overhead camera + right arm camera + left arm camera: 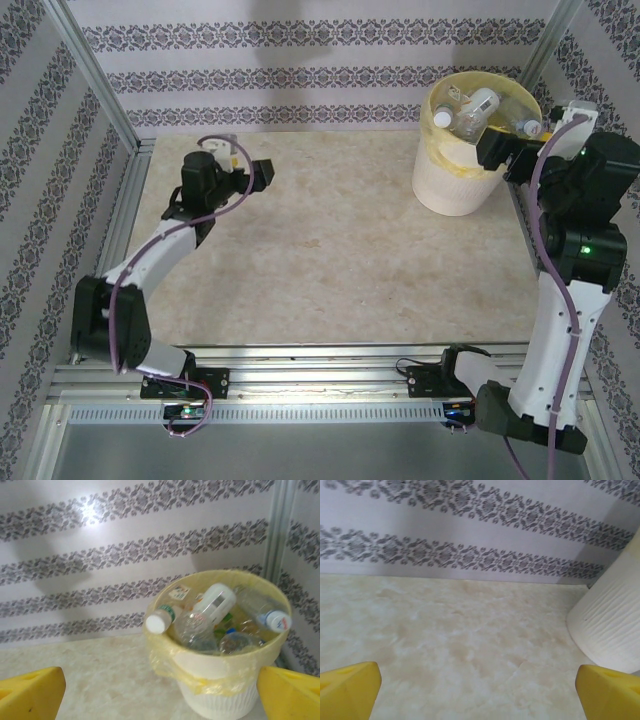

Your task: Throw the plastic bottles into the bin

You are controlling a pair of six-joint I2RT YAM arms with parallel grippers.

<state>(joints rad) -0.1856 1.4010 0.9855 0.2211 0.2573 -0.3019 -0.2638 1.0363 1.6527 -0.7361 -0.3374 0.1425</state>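
The bottles (478,108) lie piled in the bin (445,185) at the table's (330,250) far right corner. The left gripper (479,690) and right gripper (160,692) both stand wide, empty.

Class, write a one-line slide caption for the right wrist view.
Open right end effector faces the bin heaped with plastic bottles.

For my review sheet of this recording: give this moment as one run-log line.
left gripper: open, empty, above table | right gripper: open, empty, facing bin | plastic bottles: piled inside bin
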